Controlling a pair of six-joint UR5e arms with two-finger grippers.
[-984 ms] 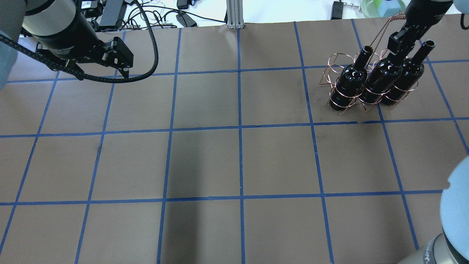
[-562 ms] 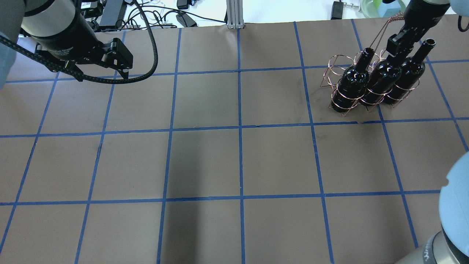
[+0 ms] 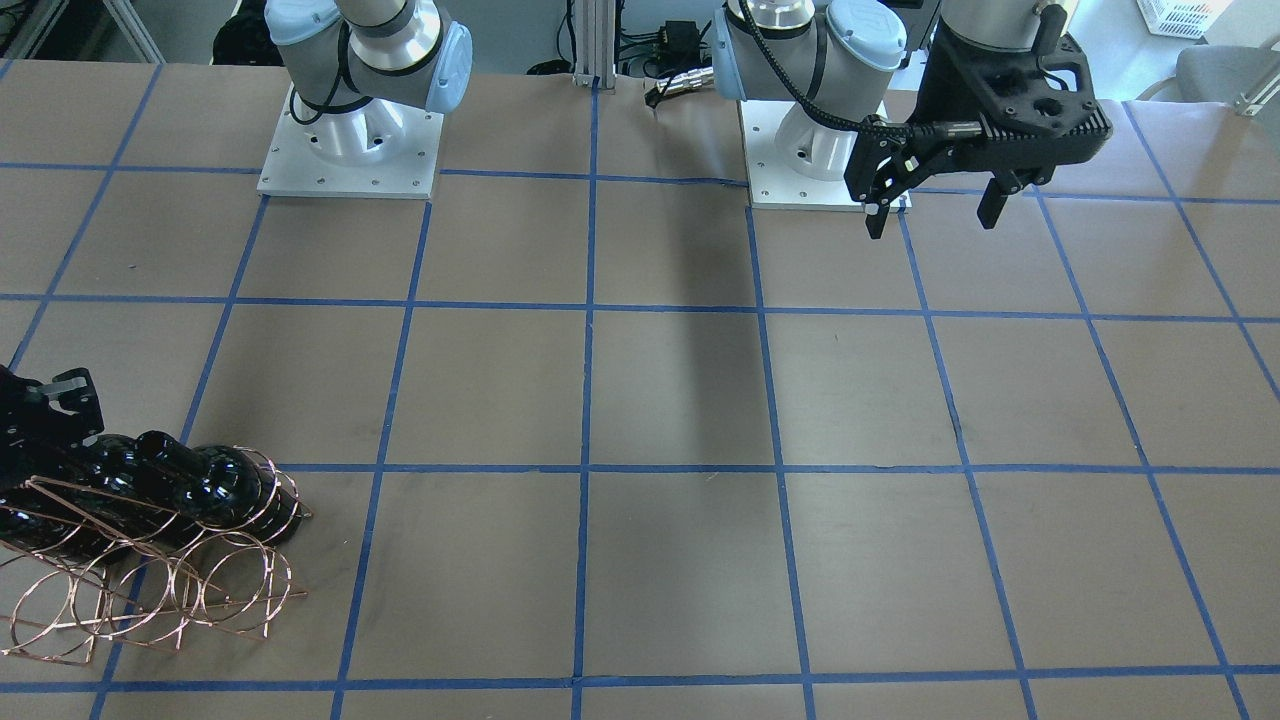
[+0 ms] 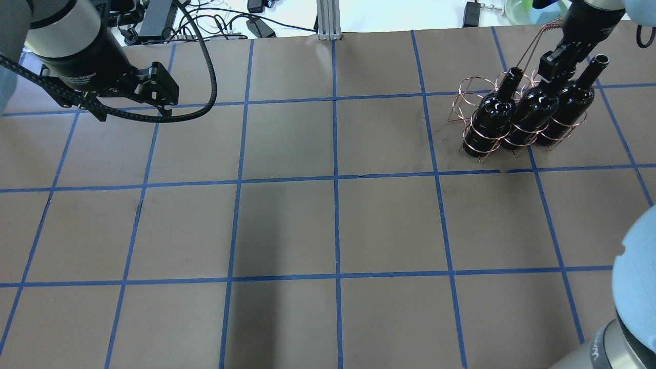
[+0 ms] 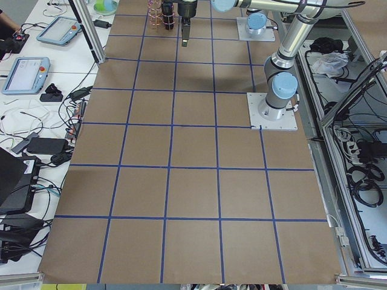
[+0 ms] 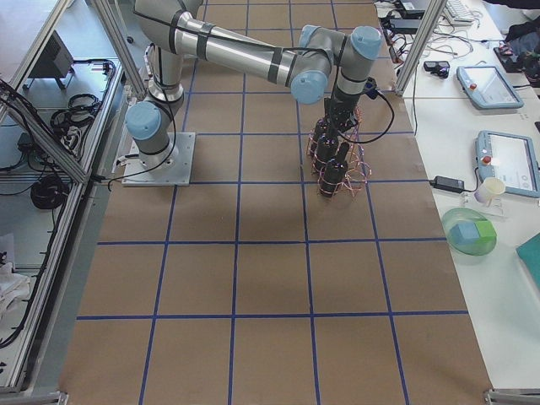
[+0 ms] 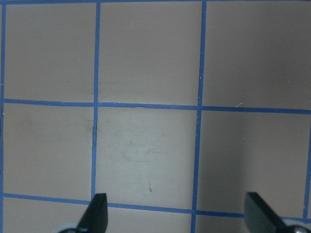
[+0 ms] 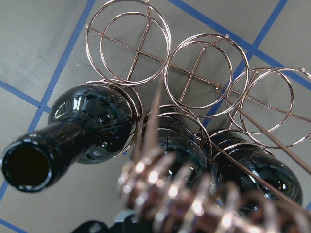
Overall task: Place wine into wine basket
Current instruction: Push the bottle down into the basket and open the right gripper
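Three glossy black wine bottles stand in the front row of the copper wire basket [image 4: 474, 87] at the table's far right. My right gripper [image 4: 556, 69] sits on the neck of the middle bottle [image 4: 533, 110] and looks shut on it, hiding the neck. That bottle rests down in its loop. In the right wrist view the basket's back loops [image 8: 199, 74] are empty, and its blurred twisted handle covers the middle bottle [image 8: 180, 145]. My left gripper [image 4: 134, 113] is open and empty above the far left of the table, and it also shows in the front-facing view [image 3: 930, 220].
Cables and power bricks [image 4: 154, 15] lie beyond the far table edge, with an aluminium post [image 4: 328, 20] at its middle. A green bowl [image 4: 523, 10] sits behind the basket. The two arm bases [image 3: 350, 150] stand at the robot's side of the table.
The middle bottle has sunk lower into its loop with my right gripper on its neck, and the basket shifted slightly. My left gripper has drawn back a little to the left.
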